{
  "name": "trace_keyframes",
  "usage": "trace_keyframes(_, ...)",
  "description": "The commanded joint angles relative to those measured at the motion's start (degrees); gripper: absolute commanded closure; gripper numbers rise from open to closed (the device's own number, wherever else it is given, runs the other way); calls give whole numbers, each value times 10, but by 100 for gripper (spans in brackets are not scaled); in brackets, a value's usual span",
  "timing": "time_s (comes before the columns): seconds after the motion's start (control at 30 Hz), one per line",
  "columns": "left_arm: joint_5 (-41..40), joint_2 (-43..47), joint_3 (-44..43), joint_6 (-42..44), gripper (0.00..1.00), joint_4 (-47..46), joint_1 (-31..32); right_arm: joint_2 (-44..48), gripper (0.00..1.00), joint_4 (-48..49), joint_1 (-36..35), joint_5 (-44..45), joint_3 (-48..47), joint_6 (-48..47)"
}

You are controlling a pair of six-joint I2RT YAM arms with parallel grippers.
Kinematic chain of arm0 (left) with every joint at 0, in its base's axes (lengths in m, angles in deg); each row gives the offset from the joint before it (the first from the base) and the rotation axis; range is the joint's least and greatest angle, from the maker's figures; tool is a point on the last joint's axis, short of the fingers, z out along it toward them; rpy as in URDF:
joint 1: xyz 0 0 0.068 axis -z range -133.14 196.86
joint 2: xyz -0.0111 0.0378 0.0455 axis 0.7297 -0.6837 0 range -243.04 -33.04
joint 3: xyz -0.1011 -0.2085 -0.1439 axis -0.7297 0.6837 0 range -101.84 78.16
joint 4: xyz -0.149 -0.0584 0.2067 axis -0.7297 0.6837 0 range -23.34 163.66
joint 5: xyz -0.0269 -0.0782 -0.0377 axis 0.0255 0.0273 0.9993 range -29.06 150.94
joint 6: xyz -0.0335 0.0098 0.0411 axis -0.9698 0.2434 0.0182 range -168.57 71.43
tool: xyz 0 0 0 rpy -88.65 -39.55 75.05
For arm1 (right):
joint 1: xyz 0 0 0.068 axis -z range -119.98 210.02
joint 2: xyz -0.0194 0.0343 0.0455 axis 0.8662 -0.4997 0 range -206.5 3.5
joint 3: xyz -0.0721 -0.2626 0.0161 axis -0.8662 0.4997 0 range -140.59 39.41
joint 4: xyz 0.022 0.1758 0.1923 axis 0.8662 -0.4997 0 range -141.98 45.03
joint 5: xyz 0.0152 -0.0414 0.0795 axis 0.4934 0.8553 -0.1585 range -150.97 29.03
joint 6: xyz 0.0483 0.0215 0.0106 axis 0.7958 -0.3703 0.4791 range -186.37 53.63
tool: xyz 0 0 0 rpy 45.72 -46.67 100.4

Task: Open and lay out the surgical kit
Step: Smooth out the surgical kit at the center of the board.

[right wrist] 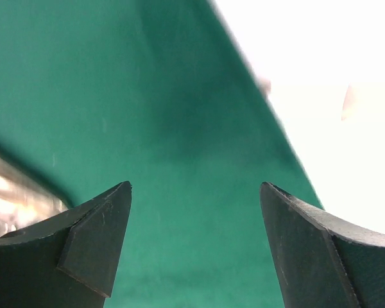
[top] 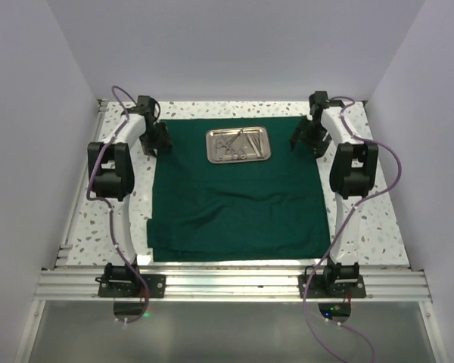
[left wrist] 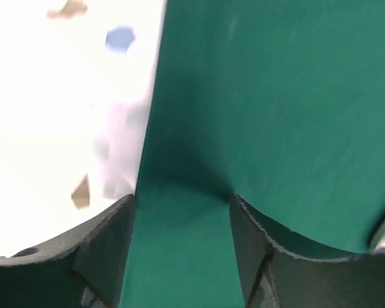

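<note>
Surgical kit: dark green cloth wrap [top: 234,212] already opened flat on the table [top: 378,227]. Steel tray [top: 209,145] sits at its far centre.
Instruments [top: 236,144]: heaped in the tray, none laid out yet.
Left gripper [left wrist: 183,199]: spread over the cloth's left edge; contact unclear.
Right gripper [right wrist: 196,186]: wide apart, empty, above the right edge.

Speckled table [top: 378,234]; dark green cloth [top: 234,204] lies on it.
</note>
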Motion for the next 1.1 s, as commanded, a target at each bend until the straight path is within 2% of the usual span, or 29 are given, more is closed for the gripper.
trace_keyframes(0.0,-4,-37,-73,28,41,-10,0,-42,16,-40,5,42,-85,-4)
trace_keyframes(0.1,2,-80,-109,31,55,3,-3,-93,20,-54,6,38,-136,-3)
trace_keyframes(0.13,7,-96,-115,32,67,3,-4,-110,25,-56,6,32,-143,-1)
trace_keyframes(0.17,7,-102,-120,32,75,3,-6,-117,40,-51,6,29,-149,1)
trace_keyframes(0.2,7,-109,-132,32,85,2,-7,-122,51,-48,6,26,-153,4)
trace_keyframes(0.23,9,-121,-140,31,100,3,-9,-127,62,-37,6,20,-154,6)
trace_keyframes(0.27,9,-128,-148,29,100,6,-11,-136,79,-34,6,18,-156,7)
trace_keyframes(0.33,10,-145,-176,29,100,5,-15,-151,99,-31,6,18,-171,13)
trace_keyframes(0.43,3,-159,-205,24,100,-9,-20,-182,100,-30,7,18,-211,25)
trace_keyframes(0.53,3,-174,-240,5,100,-32,-51,-200,100,-18,10,30,-240,44)
trace_keyframes(0.73,11,-233,-344,-29,100,-95,-68,-214,100,67,19,26,-252,87)
trace_keyframes(0.87,27,-246,-349,-52,100,-163,-79,-230,100,116,37,16,-267,106)
trace_keyframes(0.9,31,-245,-350,-53,80,-175,-80,-230,93,127,40,8,-271,105)
trace_keyframes(0.93,49,-239,-349,-47,65,-179,-79,-219,66,127,40,4,-269,105)
trace_keyframes(0.97,55,-230,-338,-44,51,-179,-79,-207,52,130,40,3,-263,103)
trace_keyframes(1.0,58,-196,-324,-40,33,-178,-78,-190,37,145,41,2,-227,98)
trace_keyframes(1.03,56,-170,-302,-34,27,-181,-78,-166,14,159,40,4,-198,96)
trace_keyframes(1.07,52,-141,-241,-31,21,-186,-78,-113,5,175,39,-2,-164,94)
